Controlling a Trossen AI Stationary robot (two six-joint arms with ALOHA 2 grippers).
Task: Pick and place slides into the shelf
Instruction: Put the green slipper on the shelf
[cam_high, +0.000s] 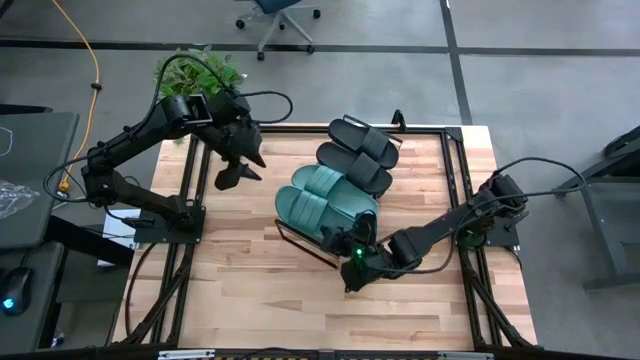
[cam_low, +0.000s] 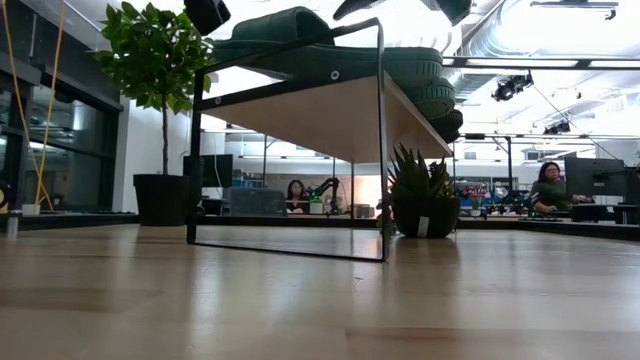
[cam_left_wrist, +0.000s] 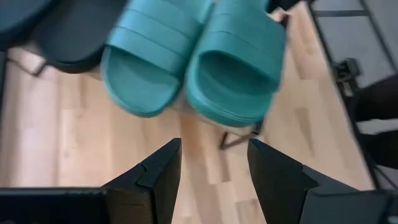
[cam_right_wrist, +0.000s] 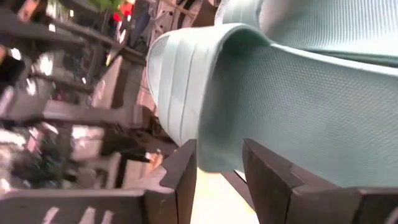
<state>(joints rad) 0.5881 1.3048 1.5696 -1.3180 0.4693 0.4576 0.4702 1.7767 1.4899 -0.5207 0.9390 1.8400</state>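
Note:
Two teal slides (cam_high: 335, 190) (cam_high: 308, 212) and two black slides (cam_high: 365, 138) (cam_high: 355, 167) lie side by side on the slanted shelf (cam_low: 320, 115) in the middle of the table. In the left wrist view the teal pair (cam_left_wrist: 239, 68) shows toe-first ahead of the fingers. My left gripper (cam_high: 242, 170) (cam_left_wrist: 214, 146) hangs open above the table, left of the shelf, with nothing between its fingers. My right gripper (cam_high: 352, 262) (cam_right_wrist: 219, 146) is open at the shelf's near end, just above the heel end of the nearest teal slide (cam_right_wrist: 298, 99). My right gripper's fingers (cam_right_wrist: 183, 168) stand just at the heel end of the nearest teal slide, coming slanting from the table's near right. I cannot tell whether they touch it. The slide rests on the shelf.
The bare wooden tabletop (cam_high: 250, 290) lies left of and in front of the shelf. Dark metal rails (cam_high: 455, 170) run along the table's sides. A potted plant (cam_high: 200, 70) stands at the far left corner. People sit at desks (cam_low: 550, 185) in the room beyond.

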